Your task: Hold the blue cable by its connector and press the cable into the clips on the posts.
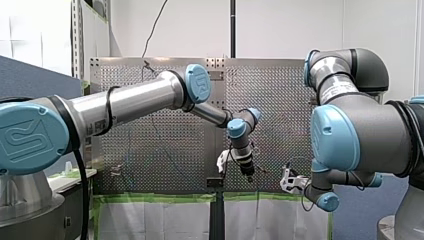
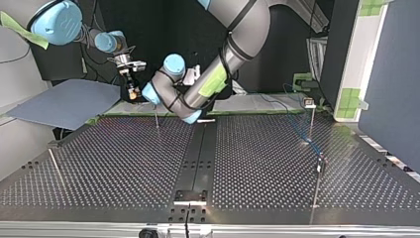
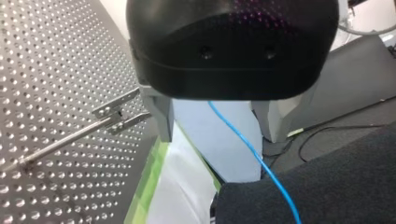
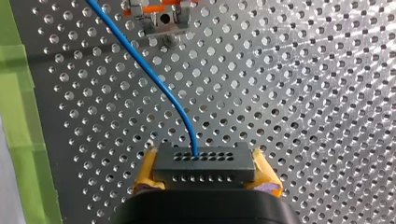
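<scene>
My right gripper [image 4: 204, 164] has its yellow pads [image 4: 145, 171] shut on the black connector [image 4: 204, 158] of the blue cable [image 4: 154, 79]. The cable curves from the connector toward a metal clip [image 4: 161, 18] on the perforated table. My left gripper [image 3: 217, 133] is open, and the blue cable [image 3: 254, 156] runs loosely between its light grey fingers [image 3: 161, 119] without touching them. Beside that gripper stands a thin post with a clip [image 3: 116, 114]. In the front view my left gripper [image 1: 248, 174] hangs near the table's near edge, with my right gripper [image 1: 289, 181] close to its right.
More thin posts [image 2: 319, 168] [image 2: 54, 163] stand on the perforated table [image 2: 124, 163], and a stretch of blue cable [image 2: 296, 124] passes a post at the top view's right. Green tape [image 4: 18, 116] lines the table's edge. A grey board [image 2: 64, 101] lies beyond the edge.
</scene>
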You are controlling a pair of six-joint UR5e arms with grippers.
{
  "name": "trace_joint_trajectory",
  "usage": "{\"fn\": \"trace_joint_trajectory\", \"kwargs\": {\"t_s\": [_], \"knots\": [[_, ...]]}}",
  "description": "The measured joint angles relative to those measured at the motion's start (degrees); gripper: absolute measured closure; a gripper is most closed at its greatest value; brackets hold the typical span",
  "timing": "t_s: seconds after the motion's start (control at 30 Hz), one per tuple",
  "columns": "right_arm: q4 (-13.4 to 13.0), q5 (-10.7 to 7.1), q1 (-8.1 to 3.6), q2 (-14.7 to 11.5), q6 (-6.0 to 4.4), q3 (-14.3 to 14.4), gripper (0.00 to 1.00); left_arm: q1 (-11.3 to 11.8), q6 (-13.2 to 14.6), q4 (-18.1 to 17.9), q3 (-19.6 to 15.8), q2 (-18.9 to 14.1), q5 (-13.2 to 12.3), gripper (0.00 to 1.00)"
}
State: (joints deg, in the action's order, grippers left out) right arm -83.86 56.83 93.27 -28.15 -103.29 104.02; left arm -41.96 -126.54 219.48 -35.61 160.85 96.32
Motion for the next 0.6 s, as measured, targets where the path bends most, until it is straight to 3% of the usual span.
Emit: {"fn": "trace_joint_trajectory", "kwargs": {"t_s": [0.6], "knots": [[0.06, 0.22, 0.29, 0.01, 0.00, 0.00, 1.00, 1.65, 0.18, 1.01, -0.06, 1.58, -1.69, 0.00]]}}
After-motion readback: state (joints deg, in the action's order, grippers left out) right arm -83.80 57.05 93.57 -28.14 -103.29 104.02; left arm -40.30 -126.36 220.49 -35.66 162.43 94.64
